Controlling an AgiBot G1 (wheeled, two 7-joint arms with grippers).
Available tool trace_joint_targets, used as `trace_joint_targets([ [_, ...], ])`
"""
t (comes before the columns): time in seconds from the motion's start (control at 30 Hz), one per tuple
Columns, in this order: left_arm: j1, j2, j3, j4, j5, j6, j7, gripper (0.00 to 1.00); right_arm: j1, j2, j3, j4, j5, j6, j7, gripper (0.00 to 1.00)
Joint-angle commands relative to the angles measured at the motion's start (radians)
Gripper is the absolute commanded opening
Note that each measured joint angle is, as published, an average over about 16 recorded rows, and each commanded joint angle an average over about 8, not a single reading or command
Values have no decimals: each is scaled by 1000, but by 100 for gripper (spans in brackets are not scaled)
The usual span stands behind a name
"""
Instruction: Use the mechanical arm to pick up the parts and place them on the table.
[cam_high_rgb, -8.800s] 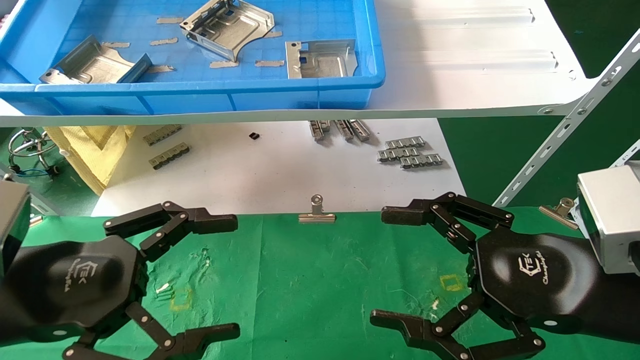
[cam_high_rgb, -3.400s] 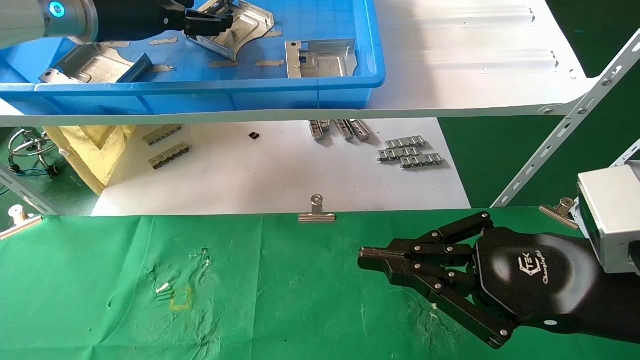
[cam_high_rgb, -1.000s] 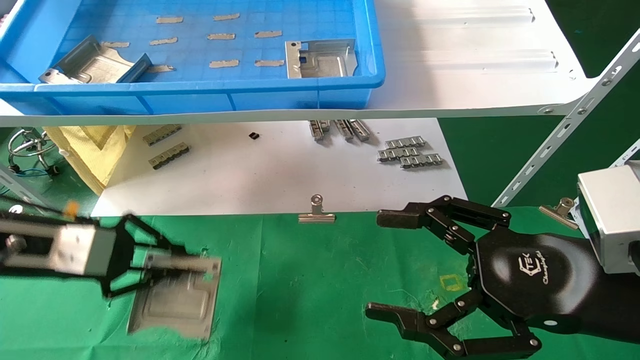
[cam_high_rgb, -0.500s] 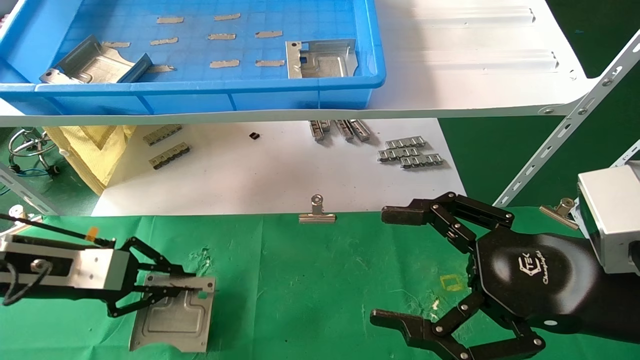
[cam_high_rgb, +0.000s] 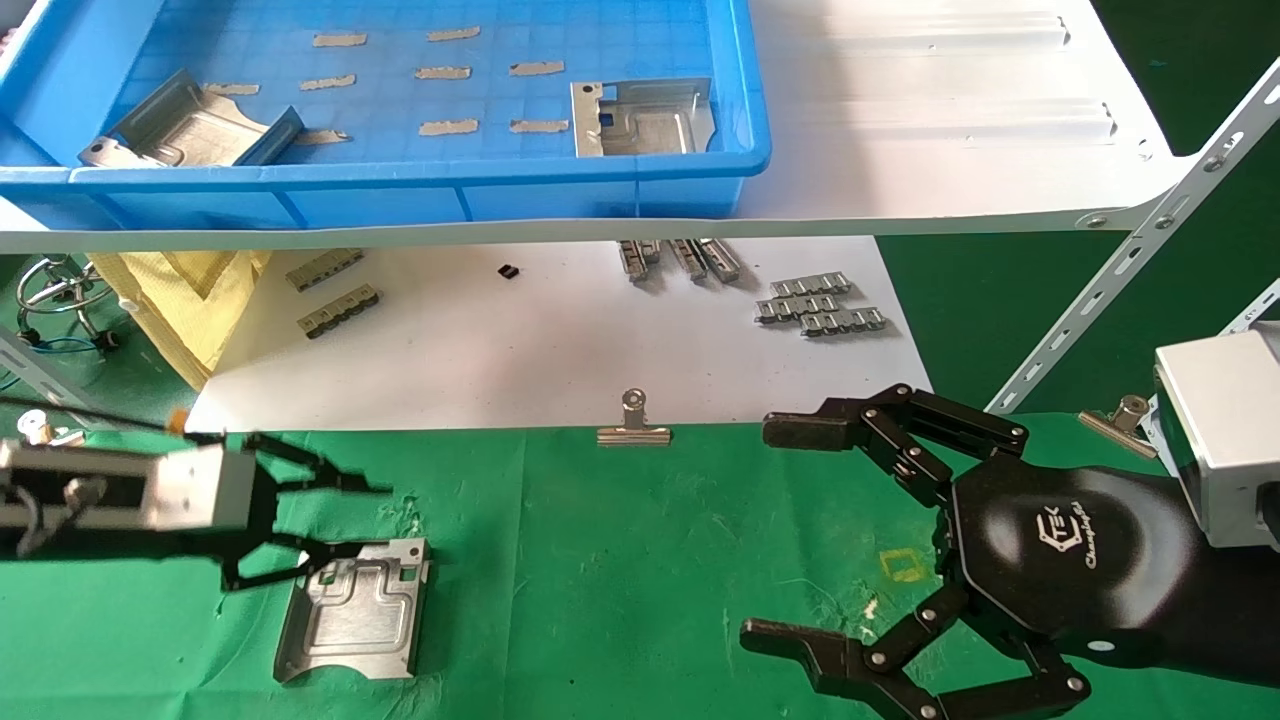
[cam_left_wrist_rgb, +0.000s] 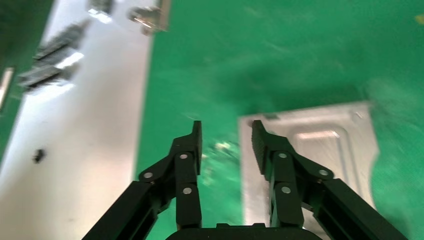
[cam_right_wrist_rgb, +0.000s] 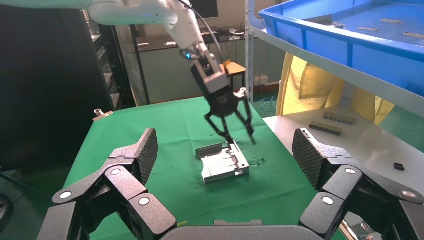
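One silvery part (cam_high_rgb: 355, 610) lies flat on the table's green cloth (cam_high_rgb: 600, 560) at the near left. My left gripper (cam_high_rgb: 360, 518) hovers just above the part's far edge, open and holding nothing. In the left wrist view the open left gripper (cam_left_wrist_rgb: 227, 137) shows bare cloth between its fingers, with the part (cam_left_wrist_rgb: 320, 150) under one finger. The right wrist view shows the part (cam_right_wrist_rgb: 222, 165) free below the left gripper (cam_right_wrist_rgb: 232, 132). Two more parts (cam_high_rgb: 185, 125) (cam_high_rgb: 640, 118) rest in the blue bin (cam_high_rgb: 400, 180). My right gripper (cam_high_rgb: 780, 532) rests open and empty over the cloth at the right.
The blue bin stands on a white shelf board (cam_high_rgb: 950, 120) above a white sheet with small ribbed strips (cam_high_rgb: 820, 305). A binder clip (cam_high_rgb: 633, 425) holds the cloth's far edge. A slanted shelf brace (cam_high_rgb: 1130, 260) rises at the right.
The left gripper carried a part from the bin down to the cloth, then opened and let go of it. It has lifted slightly off the part. The right arm stayed put.
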Motion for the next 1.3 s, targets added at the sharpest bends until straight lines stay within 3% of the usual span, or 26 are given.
trace_joint_targets([
  [0.03, -8, 1, -7, 19, -14, 7, -8, 100, 0, 0, 0, 0, 0, 0, 0, 100],
  [0.27, 82, -47, -52, -98, -191, 22, -206, 100, 0, 0, 0, 0, 0, 0, 0, 100],
  [0.4, 131, -66, -56, -164, -252, 27, -257, 100, 0, 0, 0, 0, 0, 0, 0, 100],
  [0.8, 139, -69, -72, -184, -246, 23, -266, 100, 0, 0, 0, 0, 0, 0, 0, 100],
  [1.3, 261, -111, -224, -412, -266, -4, -431, 100, 0, 0, 0, 0, 1, 0, 0, 100],
])
